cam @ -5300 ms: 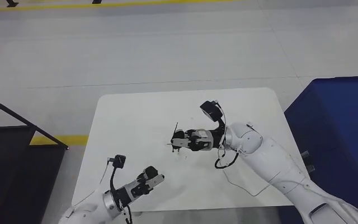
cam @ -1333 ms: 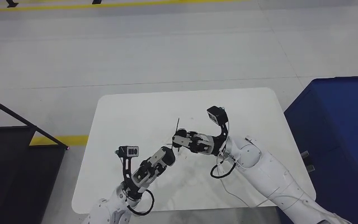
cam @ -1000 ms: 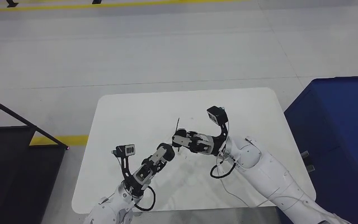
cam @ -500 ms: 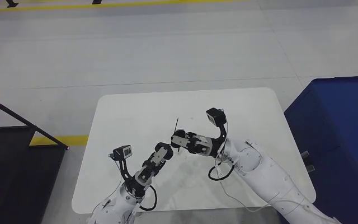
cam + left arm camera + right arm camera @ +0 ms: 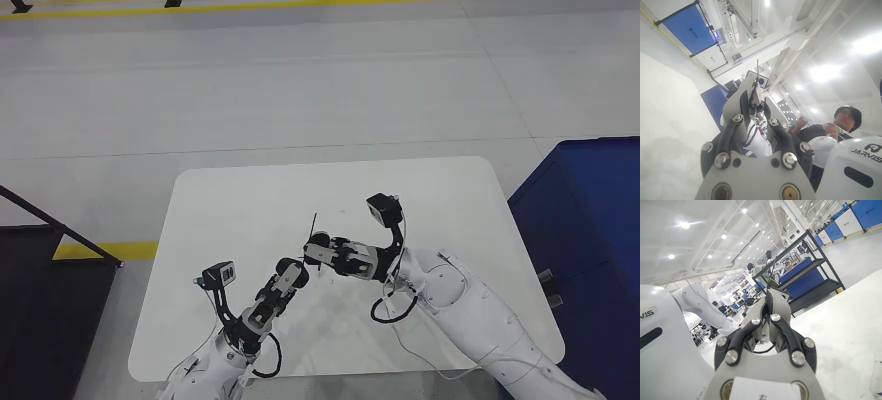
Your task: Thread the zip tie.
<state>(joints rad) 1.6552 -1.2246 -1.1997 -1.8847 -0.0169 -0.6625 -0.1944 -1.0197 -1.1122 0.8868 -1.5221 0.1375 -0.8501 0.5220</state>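
A black zip tie [image 5: 312, 228] sticks up from my right gripper [image 5: 318, 247], which is shut on it above the middle of the white table [image 5: 420, 190]. In the right wrist view the pads [image 5: 766, 303] press together on the tie, and a loop of black strap [image 5: 762, 352] curves behind them. My left gripper [image 5: 293, 271] sits just short of the right one, on the near-left side, and is nearly shut. In the left wrist view its fingers [image 5: 743, 103] stand slightly apart. Past them the right gripper [image 5: 752, 89] faces me, with the tie's thin tail [image 5: 757, 68] rising from it.
A blue cabinet [image 5: 590, 230] stands off the table's right side and a black rack [image 5: 40, 290] off its left. A small clear plastic item [image 5: 877, 368] lies on the table near the right gripper. The far half of the table is bare.
My left gripper has come up from the table's front edge to just beside the right gripper. The right gripper, still holding the tie, has shifted slightly left.
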